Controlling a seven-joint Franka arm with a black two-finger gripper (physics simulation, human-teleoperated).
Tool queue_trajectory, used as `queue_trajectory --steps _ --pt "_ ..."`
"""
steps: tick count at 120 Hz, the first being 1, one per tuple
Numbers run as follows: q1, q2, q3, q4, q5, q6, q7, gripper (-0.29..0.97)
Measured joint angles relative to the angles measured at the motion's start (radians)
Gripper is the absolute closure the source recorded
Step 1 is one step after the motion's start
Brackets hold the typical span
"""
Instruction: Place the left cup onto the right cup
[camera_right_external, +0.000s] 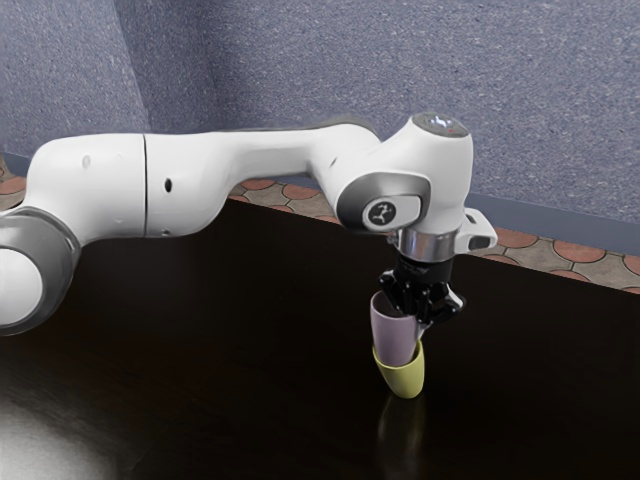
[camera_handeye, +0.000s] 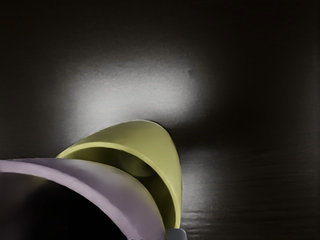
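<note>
Claw (camera_right_external: 426, 316) pinches the rim of the purple cup (camera_right_external: 393, 332), nested tilted in the yellow cup (camera_right_external: 403, 378) on the tabletop (camera_right_external: 200, 360). Let go now and both could topple, I'd guess.

two cups, one lilac cup (camera_right_external: 392, 334) and one yellow cup (camera_right_external: 404, 377); one dark table (camera_right_external: 200, 350)

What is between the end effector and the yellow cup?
The purple cup, nested in the yellow cup below the end effector; the exterior view shows it.
</note>
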Motion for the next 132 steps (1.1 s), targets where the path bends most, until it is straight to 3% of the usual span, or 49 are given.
queue_trajectory --steps 24,51,72,108,132 --pt "0.000 0.004 0.001 0.000 0.000 0.004 -0.005 0.78" --pt "0.000 0.004 0.001 -0.008 -0.003 0.006 -0.006 0.34" --pt "0.001 0.004 0.001 -0.009 -0.003 0.006 -0.008 0.15" --pt "0.002 -0.008 0.001 -0.009 -0.002 0.007 -0.009 0.04" --pt "0.026 -0.105 0.003 -0.024 0.001 0.003 -0.006 0.01"
